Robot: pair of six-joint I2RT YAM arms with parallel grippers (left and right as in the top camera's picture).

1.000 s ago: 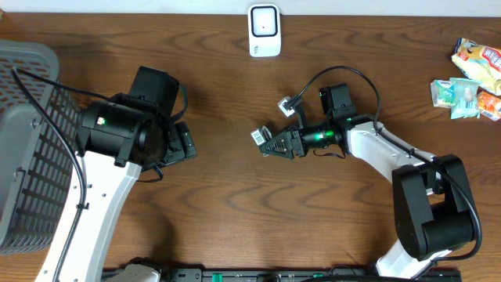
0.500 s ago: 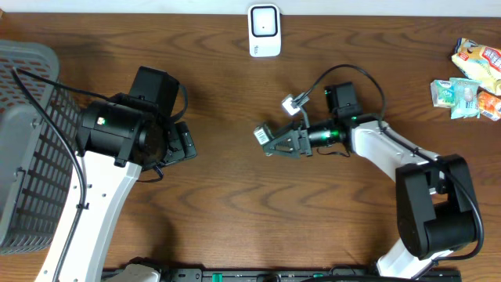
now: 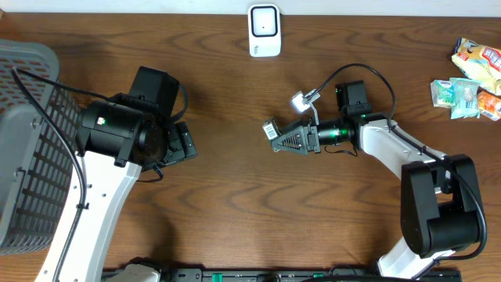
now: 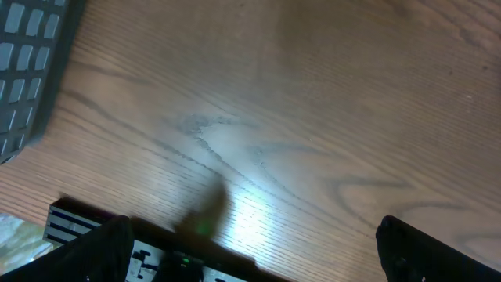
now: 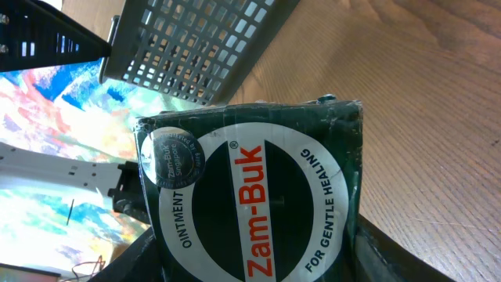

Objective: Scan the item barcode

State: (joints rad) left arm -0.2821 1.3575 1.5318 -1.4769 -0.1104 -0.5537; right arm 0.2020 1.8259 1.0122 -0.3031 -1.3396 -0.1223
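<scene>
Where the table (image 3: pixel 235 219) reached its left edge, a grey basket (image 3: pixel 27 149) with slotted walls stood, and no writing could be read on it. Just right of it the left claw (image 3: pixel 185 144) hung over bare wood, its two fingers (image 4: pixel 102 252) spread wide apart and gripping nothing. The left wrist view showed wood grain between them and a corner of the basket at the far left.

At the far edge, near the middle, stood a white scanner (image 3: pixel 264 30); no markings could be made out on it.

Right of centre, the right claw (image 3: pixel 280 138) pointed left and was clamped on a small dark green box (image 5: pixel 250 204), held out over the wood, nearer than the scanner and well apart from it. From above, a white barcode label (image 3: pixel 270 128) showed at the box's left end, its digits too small to read. In the right wrist view the box's face bore a white ring with "Zam-Buk" in red across the middle, "OINTMENT" on one side and "FOR GENTLE HEALING" on the other. A round sticker (image 5: pixel 172 160) repeated the name Zam-Buk in small print.

At the far right lay a cluster of bright packets (image 3: pixel 470 78), their lettering illegible.
</scene>
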